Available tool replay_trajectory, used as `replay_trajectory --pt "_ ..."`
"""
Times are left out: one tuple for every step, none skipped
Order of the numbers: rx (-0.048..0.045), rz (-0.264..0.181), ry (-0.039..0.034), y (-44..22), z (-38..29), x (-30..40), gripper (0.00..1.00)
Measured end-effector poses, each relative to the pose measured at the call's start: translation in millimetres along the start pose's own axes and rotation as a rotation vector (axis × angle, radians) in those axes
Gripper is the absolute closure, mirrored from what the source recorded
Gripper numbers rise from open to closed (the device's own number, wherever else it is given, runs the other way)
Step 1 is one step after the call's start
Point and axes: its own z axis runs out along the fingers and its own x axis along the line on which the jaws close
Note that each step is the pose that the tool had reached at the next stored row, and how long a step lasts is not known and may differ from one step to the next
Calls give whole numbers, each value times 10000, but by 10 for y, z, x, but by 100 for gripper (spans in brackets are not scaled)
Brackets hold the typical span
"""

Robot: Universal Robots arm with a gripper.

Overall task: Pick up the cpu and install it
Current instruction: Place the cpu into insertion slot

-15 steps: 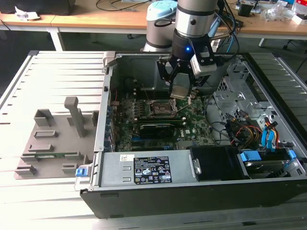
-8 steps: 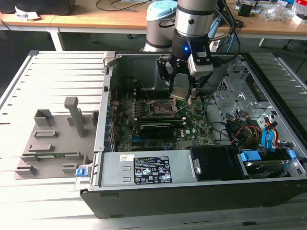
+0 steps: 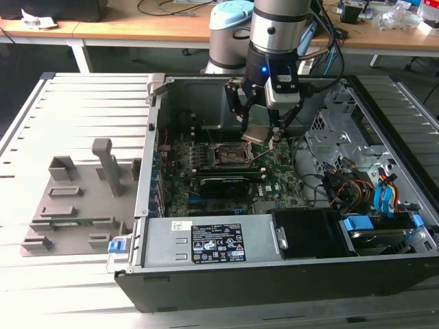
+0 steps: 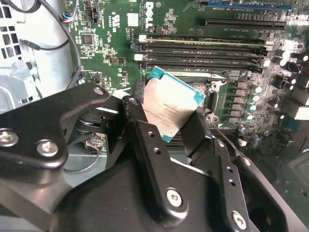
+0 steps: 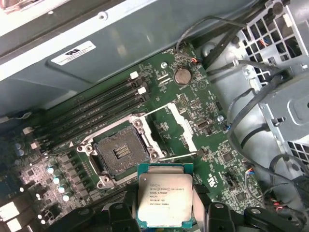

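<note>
The gripper is clamping the cpu above the motherboard, the first wrist view baring the open socket.

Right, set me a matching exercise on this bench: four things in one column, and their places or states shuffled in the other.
Things:
1. cpu
2. socket
3. grey fixture
4. coin cell

Places or states:
A. outside the case, on the exterior view's left
B. open and empty
C. clamped in the gripper, above the motherboard
D. round and silvery, seated on the motherboard

Pairs: 1-C, 2-B, 3-A, 4-D
</note>
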Motion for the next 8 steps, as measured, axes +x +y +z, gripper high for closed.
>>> replay_trajectory --pt "2 101 5 0 1 0 45" --pt "5 180 9 0 1 0 45" --pt "5 222 12 0 1 0 45" --pt "6 280 14 0 2 0 45" --pt "7 322 16 0 2 0 45" --pt "10 438 22 0 3 0 45" --pt "14 521 25 0 3 0 45" --pt "24 680 29 0 4 0 45"
